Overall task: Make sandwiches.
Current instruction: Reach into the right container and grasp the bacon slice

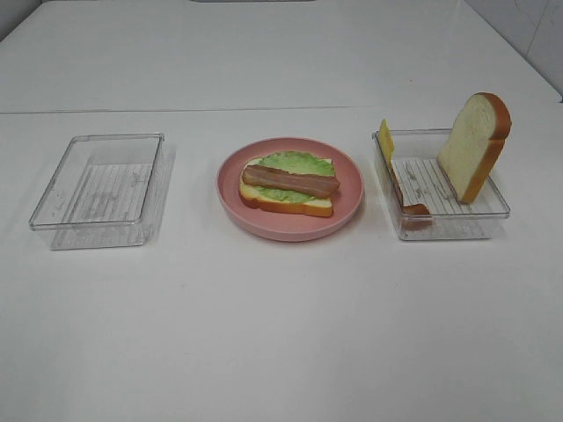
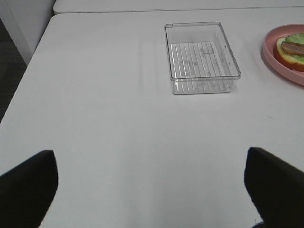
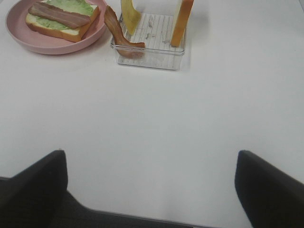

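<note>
Overhead: no arms in frame. We see the half-built sandwich (image 1: pixel 288 186) on the pink plate (image 1: pixel 227 189), mid-table: bread, lettuce, and one meat strip lying left-to-right. The right tray (image 1: pixel 449 227) holds the cheese slice (image 1: pixel 385 141) standing on edge against its plate-side wall. It also holds a spare meat strip (image 1: pixel 410 200) at the near corner and an upright bread slice (image 1: pixel 475 145) on the outer side. The left tray (image 1: pixel 101 189) has nothing in it.

Left wrist: the left gripper (image 2: pixel 149 161) is wide open and holds nothing. Only the bare tray lies ahead, and the plate clips the frame edge.

Right wrist: the right gripper (image 3: pixel 149 159) is wide open and holds nothing. The stocked tray is straight ahead, well apart, with the plate beside it.

Our call: every remaining layer sits on the right arm's side, so the right arm is nearer. The cheese is probably next. It's thin edge up, so the jaws would have to straddle its thickness from above.
</note>
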Robot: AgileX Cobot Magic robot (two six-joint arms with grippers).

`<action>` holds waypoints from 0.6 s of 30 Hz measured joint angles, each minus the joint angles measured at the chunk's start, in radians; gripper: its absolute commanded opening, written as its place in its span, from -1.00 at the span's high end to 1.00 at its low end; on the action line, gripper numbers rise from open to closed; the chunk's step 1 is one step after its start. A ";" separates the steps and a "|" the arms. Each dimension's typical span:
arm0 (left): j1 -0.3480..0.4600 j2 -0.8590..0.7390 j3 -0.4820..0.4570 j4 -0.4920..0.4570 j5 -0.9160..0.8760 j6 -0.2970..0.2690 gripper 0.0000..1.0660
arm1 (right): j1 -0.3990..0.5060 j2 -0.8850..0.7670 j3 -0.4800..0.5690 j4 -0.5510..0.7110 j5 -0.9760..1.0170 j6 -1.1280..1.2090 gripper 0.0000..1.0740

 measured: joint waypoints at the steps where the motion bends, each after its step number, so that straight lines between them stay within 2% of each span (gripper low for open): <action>1: 0.000 0.000 0.000 0.000 0.000 0.000 -0.89 | 0.000 0.000 0.000 0.000 0.000 0.000 -0.73; 18: 0.000 0.000 0.000 0.000 0.000 0.000 -0.89 | 0.000 0.000 0.000 0.000 0.000 0.000 -0.73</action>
